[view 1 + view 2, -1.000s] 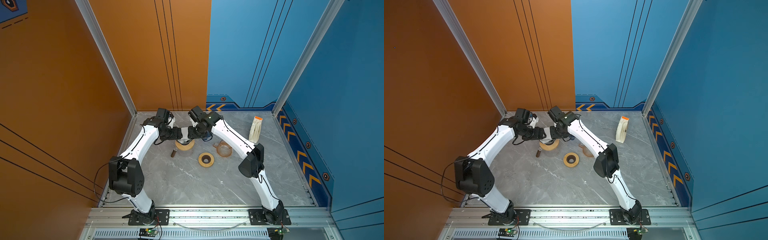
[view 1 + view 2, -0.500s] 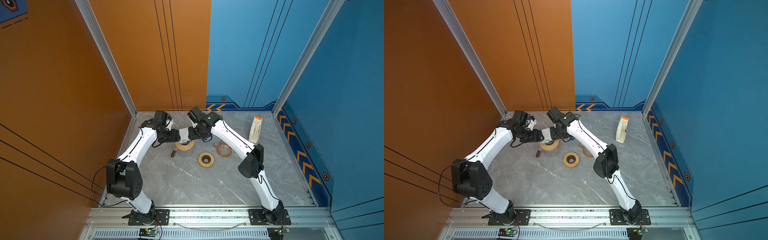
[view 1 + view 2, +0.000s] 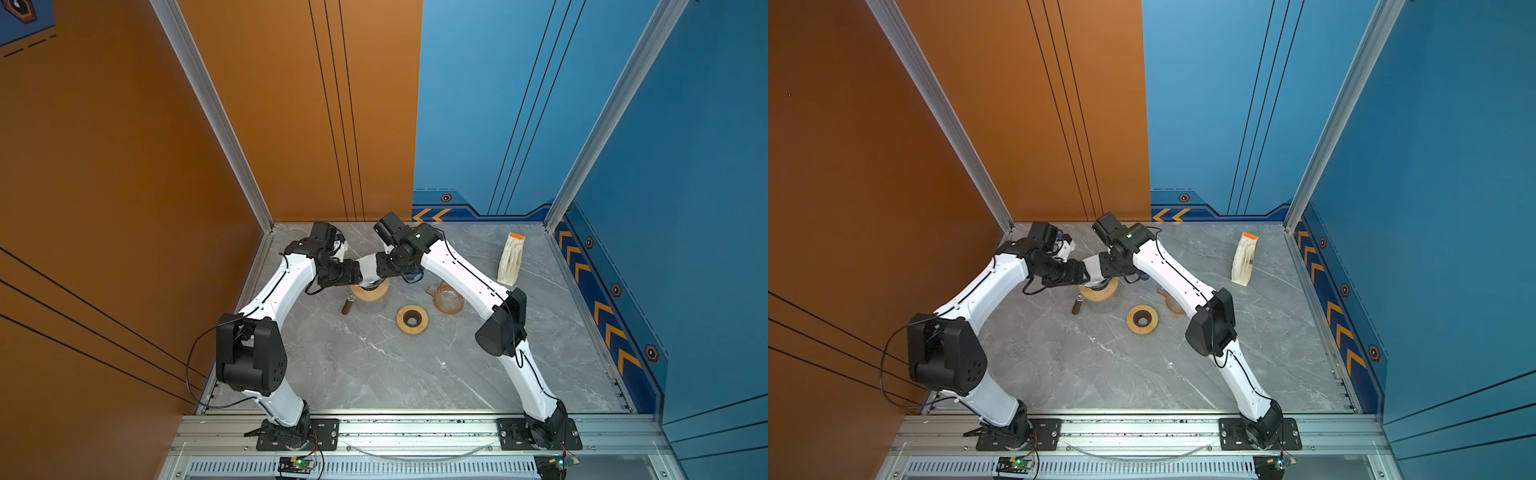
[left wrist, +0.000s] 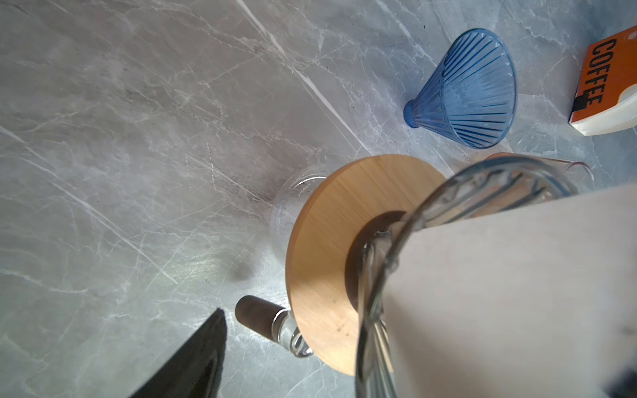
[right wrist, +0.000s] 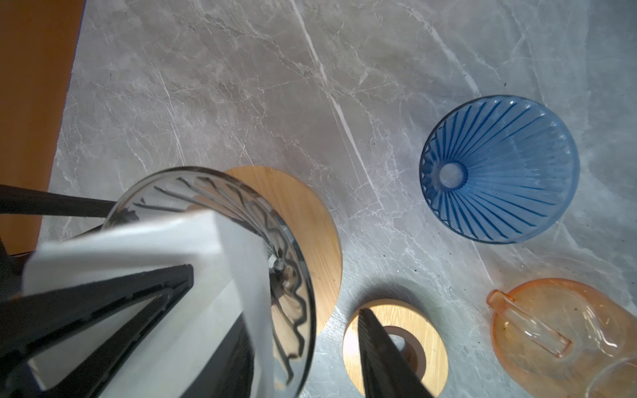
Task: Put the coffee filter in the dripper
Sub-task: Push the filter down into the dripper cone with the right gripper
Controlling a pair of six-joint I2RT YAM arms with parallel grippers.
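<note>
Seating paper filter [image 5: 225, 241] in glass dripper [image 5: 293, 296]: light, limp, creasable (pinch its rim). Left gripper [image 3: 360, 281], right gripper [image 5: 275, 291]: jaws apart.

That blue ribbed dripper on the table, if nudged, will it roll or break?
The blue dripper is a bare cone apparently standing on its narrow tip, mouth up, so a nudge would probably tip it over. Its translucent ribbed walls look like glass or plastic: likely slippery in the jaws, possibly fragile.

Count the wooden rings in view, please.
2. The seated ring sits under the clear dripper; the loose ring lies flat on the table near the orange cup. More may be hidden.
</note>
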